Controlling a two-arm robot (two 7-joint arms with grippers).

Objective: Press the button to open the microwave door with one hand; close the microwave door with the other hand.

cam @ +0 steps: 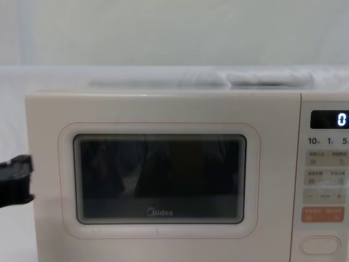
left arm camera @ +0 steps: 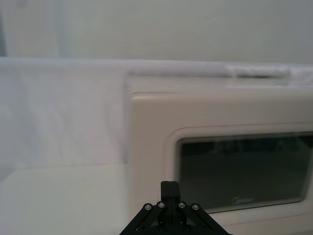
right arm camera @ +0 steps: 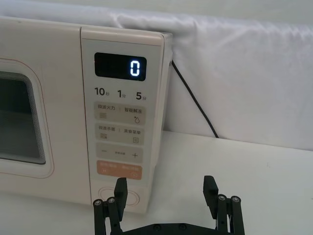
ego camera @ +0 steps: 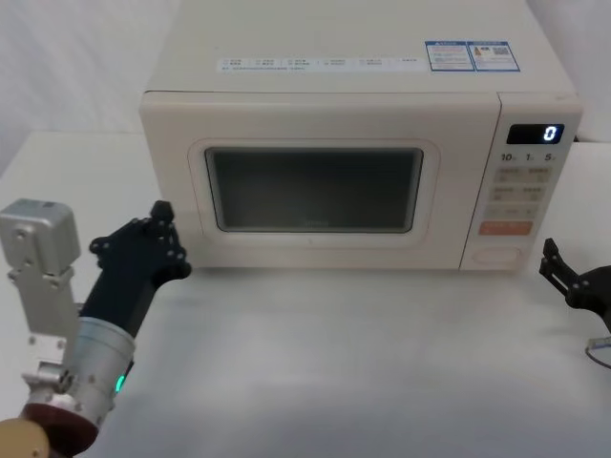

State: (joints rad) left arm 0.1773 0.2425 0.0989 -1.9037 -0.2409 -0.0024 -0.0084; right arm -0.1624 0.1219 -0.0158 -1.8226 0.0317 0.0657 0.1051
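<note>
Microwave (ego camera: 353, 143) sits on the bench with its door (cam: 158, 180) closed; we hold the right gripper (right arm camera: 166, 193), jaws spread, just before the button (right arm camera: 120, 197) at its lower right corner. Risk: an off-centre push hits the orange key (right arm camera: 119, 169) above. Left gripper (ego camera: 153, 239), jaws seemingly pressed together, waits near its left edge

The microwave (ego camera: 344, 153) beyond the left end effector (ego camera: 158, 239) has a smooth, satin cream plastic shell. Its microwave door (cam: 158, 180) carries a glossy dark window. The end effector itself is matt black plastic, and the tabletop (ego camera: 363, 363) beneath it is matt white.
</note>
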